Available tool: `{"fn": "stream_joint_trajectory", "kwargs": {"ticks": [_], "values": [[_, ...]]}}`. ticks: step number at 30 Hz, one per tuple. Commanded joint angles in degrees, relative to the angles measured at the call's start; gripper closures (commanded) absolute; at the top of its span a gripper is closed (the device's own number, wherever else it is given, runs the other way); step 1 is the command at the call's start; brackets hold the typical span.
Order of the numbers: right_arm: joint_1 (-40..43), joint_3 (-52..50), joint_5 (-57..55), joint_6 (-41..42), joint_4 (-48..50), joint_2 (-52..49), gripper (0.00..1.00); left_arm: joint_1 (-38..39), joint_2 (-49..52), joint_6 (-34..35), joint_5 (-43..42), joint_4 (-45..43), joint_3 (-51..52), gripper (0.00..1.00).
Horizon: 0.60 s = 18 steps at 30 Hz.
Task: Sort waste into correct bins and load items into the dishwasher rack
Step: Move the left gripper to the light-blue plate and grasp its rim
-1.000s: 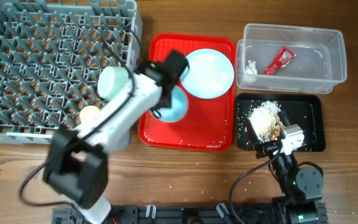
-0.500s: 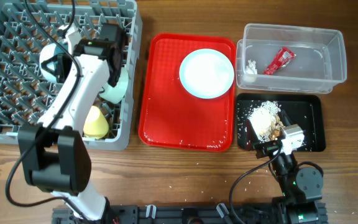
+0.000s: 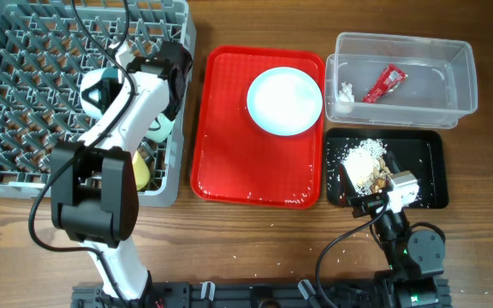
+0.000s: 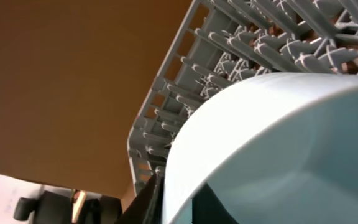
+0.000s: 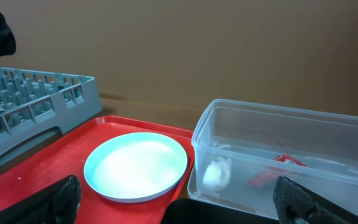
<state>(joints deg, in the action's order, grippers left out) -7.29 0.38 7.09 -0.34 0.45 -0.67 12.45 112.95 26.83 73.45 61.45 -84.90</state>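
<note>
Overhead: finds left gripper (image 3: 169, 94) clamped on bowl (image 3: 162, 127) inside rack's (image 3: 24, 77) right edge, upper left of frame; lower right, crumbs (image 3: 362, 162) in black tray (image 3: 430, 171). Right wrist: shows right gripper (image 5: 179, 199) spread wide, holding nothing; beyond, plate (image 5: 135, 165) on red tray (image 5: 55, 158), lower left; wrapper (image 5: 288, 160) and tissue (image 5: 215, 174) in tub (image 5: 266, 115), right.

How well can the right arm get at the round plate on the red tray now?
Probably yes. The plate lies uncovered on the red tray, the right tool hangs open over the black tray beside it, and the left arm is away at the rack.
</note>
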Motion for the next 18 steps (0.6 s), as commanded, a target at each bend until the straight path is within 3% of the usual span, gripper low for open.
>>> {"fn": "stream_joint_trajectory", "kwargs": {"ticks": [1,3,4,10,14,17,18], "values": [[0.2,-0.1,0.6,-0.8,0.2,0.4,0.0,0.9,0.8,0.3,-5.7,-0.4,0.5,0.66],[0.2,-0.1,0.6,-0.8,0.2,0.4,0.0,2.0,0.8,0.3,-5.7,-0.4,0.5,0.46],[0.2,-0.1,0.6,-0.8,0.2,0.4,0.0,2.6,0.8,0.3,-5.7,-0.4,0.5,0.3],[0.2,-0.1,0.6,-0.8,0.2,0.4,0.0,6.7,-4.0,0.3,-5.6,0.7,0.0,0.08],[0.2,-0.1,0.6,-0.8,0.2,0.4,0.0,7.0,-9.2,0.4,-13.5,0.2,-1.8,0.03],[0.2,-0.1,0.6,-0.8,0.2,0.4,0.0,7.0,-13.5,0.3,-37.2,-4.3,-3.6,0.07],[0.2,-0.1,0.6,-0.8,0.2,0.4,0.0,7.3,-13.6,0.3,-47.0,-6.5,-3.6,0.13]]}}
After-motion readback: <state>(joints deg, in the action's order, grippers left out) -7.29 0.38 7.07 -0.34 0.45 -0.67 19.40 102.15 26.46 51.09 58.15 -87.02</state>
